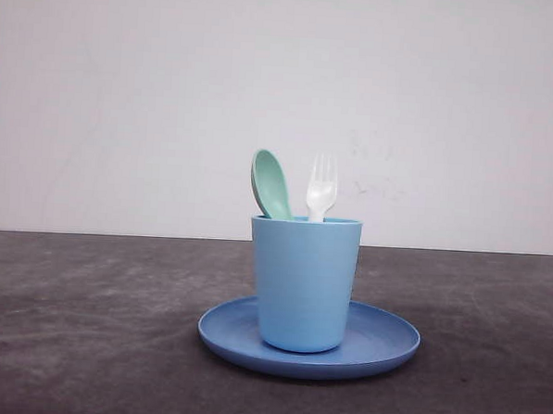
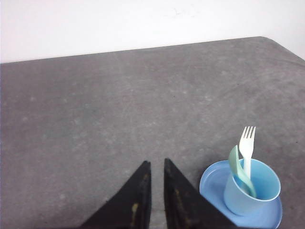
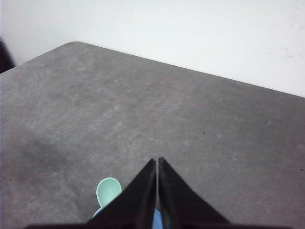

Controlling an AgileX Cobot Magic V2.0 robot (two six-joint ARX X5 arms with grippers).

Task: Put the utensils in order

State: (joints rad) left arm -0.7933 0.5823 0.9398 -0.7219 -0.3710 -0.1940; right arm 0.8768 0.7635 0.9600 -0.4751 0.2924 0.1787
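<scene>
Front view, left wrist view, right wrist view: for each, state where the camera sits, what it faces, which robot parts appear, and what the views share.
Front view: low, facing forward at the cup on the plate, with spoon and fork standing in it.
Left wrist view: above the table, over the left hand, fingers nearly together.
Right wrist view: over the shut right hand.
Shared: all three views show the spoon.

The white plastic fork [image 1: 322,193] stands upright in the light blue cup [image 1: 303,283], tines up, handle inside. The mint-green spoon [image 1: 271,184] stands just beside it on the left, bowl up, leaning slightly left. The cup rests on the round blue plate [image 1: 381,338].
</scene>
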